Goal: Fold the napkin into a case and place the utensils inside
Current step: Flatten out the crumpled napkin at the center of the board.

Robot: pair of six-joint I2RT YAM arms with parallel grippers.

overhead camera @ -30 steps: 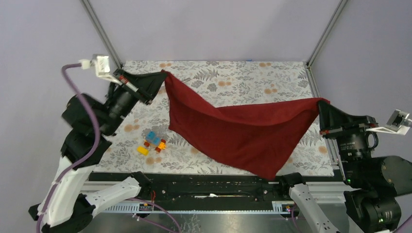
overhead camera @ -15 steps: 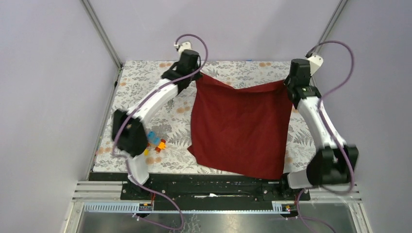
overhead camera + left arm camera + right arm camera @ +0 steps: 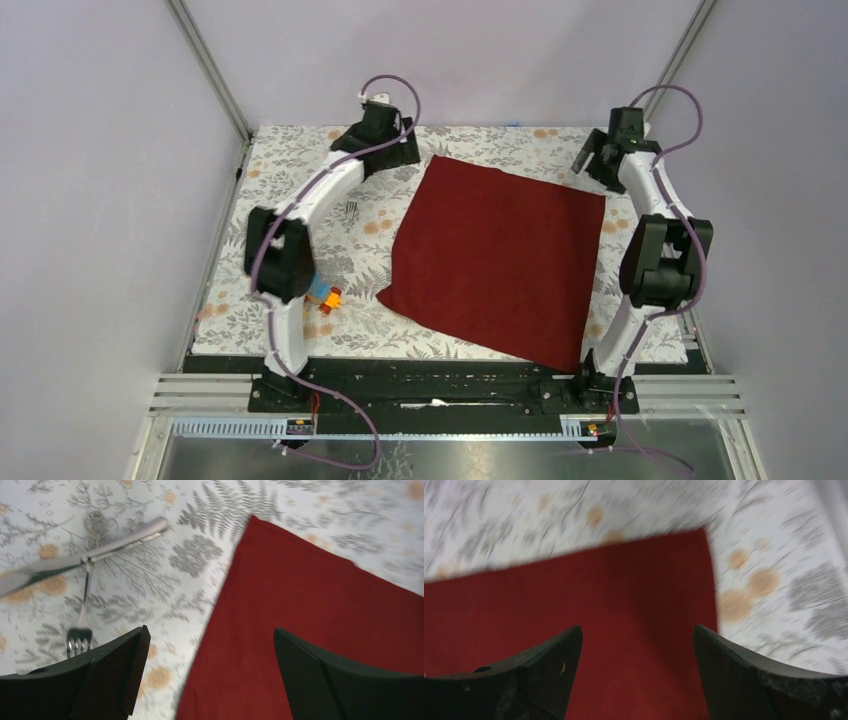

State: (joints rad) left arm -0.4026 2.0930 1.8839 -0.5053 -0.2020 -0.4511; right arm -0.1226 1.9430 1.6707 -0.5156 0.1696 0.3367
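Two grippers, both with fingers spread and empty, hung over the far corners of a flat cloth. Leftmost, the utensils [image 3: 87, 560] (a fork crossed by a second silver piece, probably a knife) lay on the floral table [image 3: 490, 140], at about 9 o'clock from the cloth and nearest the left arm. The left gripper [image 3: 207, 640] sat above the far-left corner. From it the napkin [image 3: 495, 260], dark red, square, smooth and unfolded, spread toward 5 o'clock. The right gripper [image 3: 638, 632] sat above the far-right corner, with the cloth toward 7 o'clock.
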